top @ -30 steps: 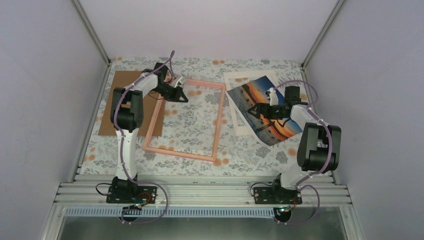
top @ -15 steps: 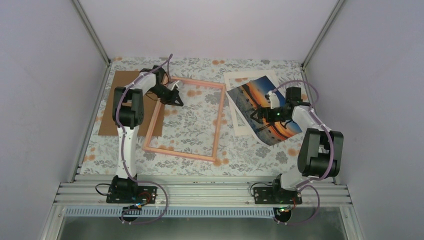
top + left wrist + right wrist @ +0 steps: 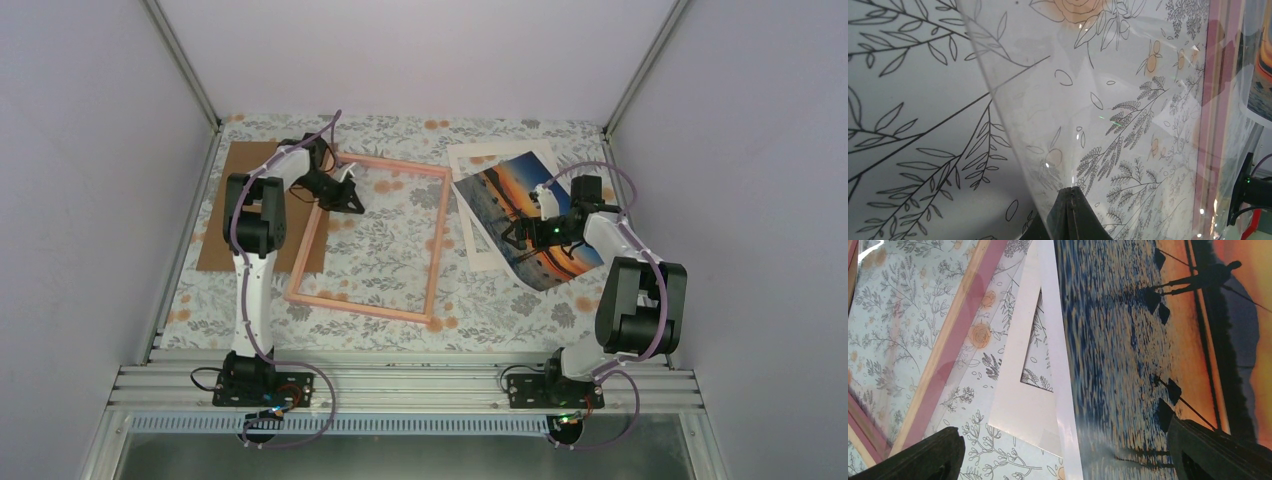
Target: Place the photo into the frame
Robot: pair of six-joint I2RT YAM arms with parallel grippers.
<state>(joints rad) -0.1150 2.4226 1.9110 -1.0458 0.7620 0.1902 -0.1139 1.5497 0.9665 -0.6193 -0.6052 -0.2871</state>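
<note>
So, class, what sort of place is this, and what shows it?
Probably a robot test cell, not a home: two robot arms bolted to an aluminium rail, plain walls boxing it in, and a pink frame and photo laid out on a flowered cloth.

The sunset photo [image 3: 492, 194] lies askew, just right of the thin pink frame [image 3: 437, 243] lying flat.

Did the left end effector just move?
Yes. The left end effector, shut on a clear sheet, shifted left toward the left rail of the pink frame.
</note>
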